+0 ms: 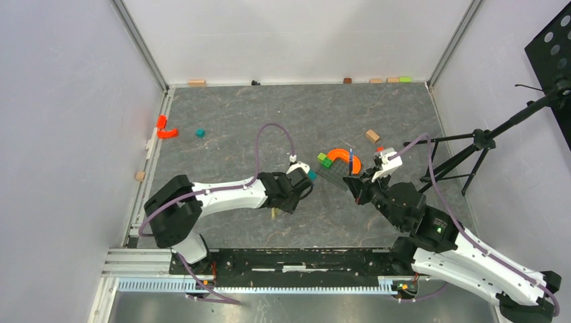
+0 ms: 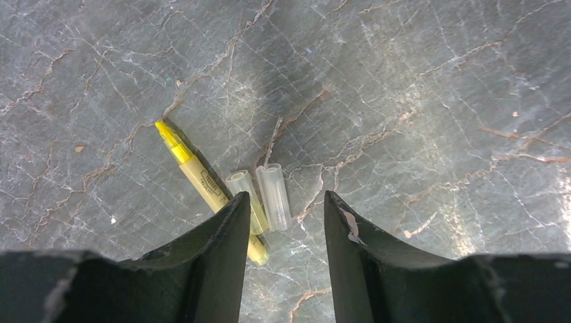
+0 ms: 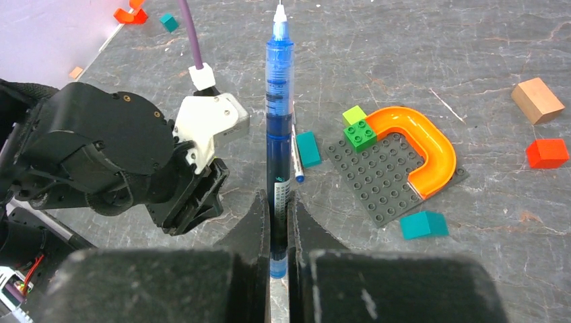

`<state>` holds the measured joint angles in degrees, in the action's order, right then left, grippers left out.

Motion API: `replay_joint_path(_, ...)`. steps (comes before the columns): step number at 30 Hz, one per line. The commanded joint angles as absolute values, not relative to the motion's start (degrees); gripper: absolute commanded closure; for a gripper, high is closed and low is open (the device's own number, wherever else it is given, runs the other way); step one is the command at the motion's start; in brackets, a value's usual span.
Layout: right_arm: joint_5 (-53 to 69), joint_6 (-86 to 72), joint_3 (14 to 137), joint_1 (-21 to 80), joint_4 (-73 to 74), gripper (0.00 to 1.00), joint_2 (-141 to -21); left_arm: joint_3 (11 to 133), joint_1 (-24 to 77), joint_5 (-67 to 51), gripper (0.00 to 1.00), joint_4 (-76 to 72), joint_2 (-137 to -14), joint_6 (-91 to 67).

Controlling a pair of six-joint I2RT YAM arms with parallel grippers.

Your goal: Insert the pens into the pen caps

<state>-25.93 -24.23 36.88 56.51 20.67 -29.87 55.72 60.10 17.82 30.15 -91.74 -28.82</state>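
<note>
A pale yellow pen (image 2: 199, 176) lies on the marble table top, and two clear pen caps (image 2: 274, 195) (image 2: 241, 184) lie side by side against its lower end. My left gripper (image 2: 285, 198) hangs open just above them. The right-hand cap sits between its fingers, and the left fingertip (image 2: 236, 208) overlaps the other cap and the pen. In the top view the left gripper (image 1: 277, 210) points down at a slant. My right gripper (image 3: 279, 202) is shut on the lower barrel of a blue pen (image 3: 279, 101), held upright with its white tip up and seen in the top view as the same pen (image 1: 351, 159).
A grey baseplate (image 3: 377, 178) carries an orange arch (image 3: 421, 138) and a green brick (image 3: 359, 131). Teal blocks (image 3: 308, 149) (image 3: 424, 224) lie near it, and a thin white stick with a blue tip (image 3: 296, 160). A wooden block (image 3: 536, 99) and a red block (image 3: 547, 153) lie right.
</note>
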Motion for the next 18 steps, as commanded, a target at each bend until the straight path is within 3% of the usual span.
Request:
replay_joint_path(1, -24.39, -25.27, 36.41, 56.51, 20.1, 1.0, -29.37, 57.01, 60.25, 19.05, 0.49, 28.88, -93.2, -28.42)
replay_joint_path(18, -22.94, -26.09, 35.34, 56.5, 19.33, 1.0, -28.49, 56.71, 60.21, 18.86, 0.53, 29.37, -98.15, -30.32)
